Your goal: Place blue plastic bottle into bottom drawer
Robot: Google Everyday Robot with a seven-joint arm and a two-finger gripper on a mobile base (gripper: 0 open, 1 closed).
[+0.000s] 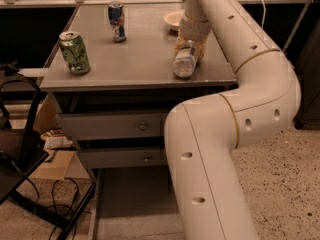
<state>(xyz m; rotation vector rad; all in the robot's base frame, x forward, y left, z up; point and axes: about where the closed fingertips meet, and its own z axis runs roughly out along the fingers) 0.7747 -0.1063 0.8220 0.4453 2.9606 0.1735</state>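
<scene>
The blue plastic bottle [183, 64] is a small clear bottle lying on its side near the right front edge of the grey table top [130, 59], one end pointing toward the camera. My gripper [189, 48] is directly over it, with yellowish fingers [201, 49] on both sides of the bottle's far half, shut on it. The bottom drawer [132, 201] is pulled out at floor level under the table, showing its flat grey floor. My white arm rises in front of the drawer's right part and hides it.
A green can [74, 52] stands at the table's left front and a blue can [117, 21] further back. A pale bowl [172, 19] sits behind the gripper. Two knobbed drawers [142, 126] are shut. A black frame and cables [25, 174] stand on the left.
</scene>
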